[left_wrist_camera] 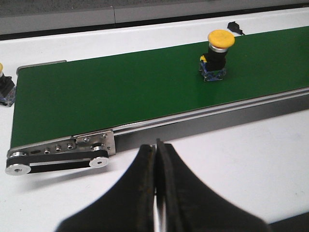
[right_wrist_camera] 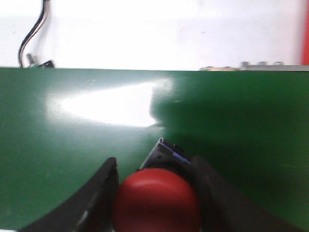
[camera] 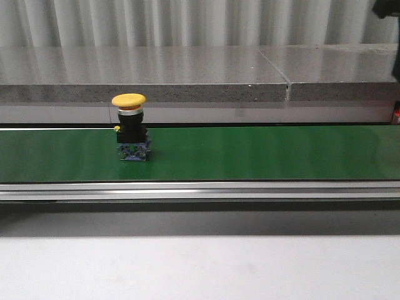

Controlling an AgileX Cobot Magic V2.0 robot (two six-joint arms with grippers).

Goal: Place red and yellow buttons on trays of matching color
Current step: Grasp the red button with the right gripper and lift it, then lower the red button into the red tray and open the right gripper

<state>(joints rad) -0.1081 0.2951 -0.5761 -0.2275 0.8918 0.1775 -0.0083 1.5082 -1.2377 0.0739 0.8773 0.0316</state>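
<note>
A yellow button [camera: 129, 134] with a black body stands upright on the green belt [camera: 262, 153], left of centre. It also shows in the left wrist view as the yellow button [left_wrist_camera: 217, 54]. My left gripper [left_wrist_camera: 155, 145] is shut on nothing. It hangs over the white table, short of the belt's near rail and well apart from that button. My right gripper [right_wrist_camera: 154, 162] is shut on the red button [right_wrist_camera: 157, 203], one finger on each side of its cap, above the green belt [right_wrist_camera: 96, 125]. The trays are out of view.
Part of another yellow-capped button [left_wrist_camera: 5, 87] stands at the belt's end, beside the roller bracket [left_wrist_camera: 63, 152]. A grey stone ledge [camera: 187, 75] runs behind the belt. A black cable [right_wrist_camera: 31, 41] lies on the white table beyond it. A red sliver [camera: 396, 116] shows far right.
</note>
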